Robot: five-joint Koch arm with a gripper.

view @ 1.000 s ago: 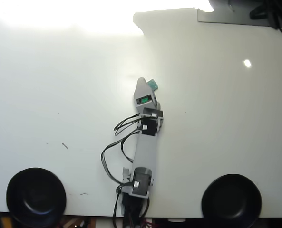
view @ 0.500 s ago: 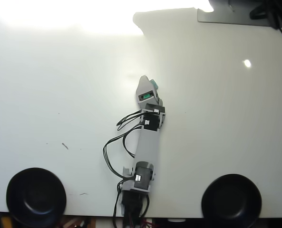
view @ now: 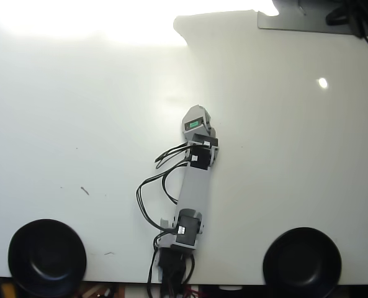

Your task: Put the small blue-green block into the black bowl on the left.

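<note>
A: Status on the claw? From overhead we see the arm reaching forward over the white table, with the top of the wrist housing at its far end.

B: We can't tell whether the jaws are spread or pressed together; the housing covers both tips. The small blue-green block isn't visible either. Our guess is it sits directly under the claw, but nothing confirms that.

A: Bowls?

B: The black bowl we want is well behind the claw and off to the left in the overhead view, at the near table edge. The look-alike bowl mirrors it on the right.

A: Handling?

B: We judge the block light and a bit squashy, with a grippy, not slick, surface. We'd pinch across its short flat sides, low and centred. It's tiny, so an off-centre pinch could flip it out.
</note>
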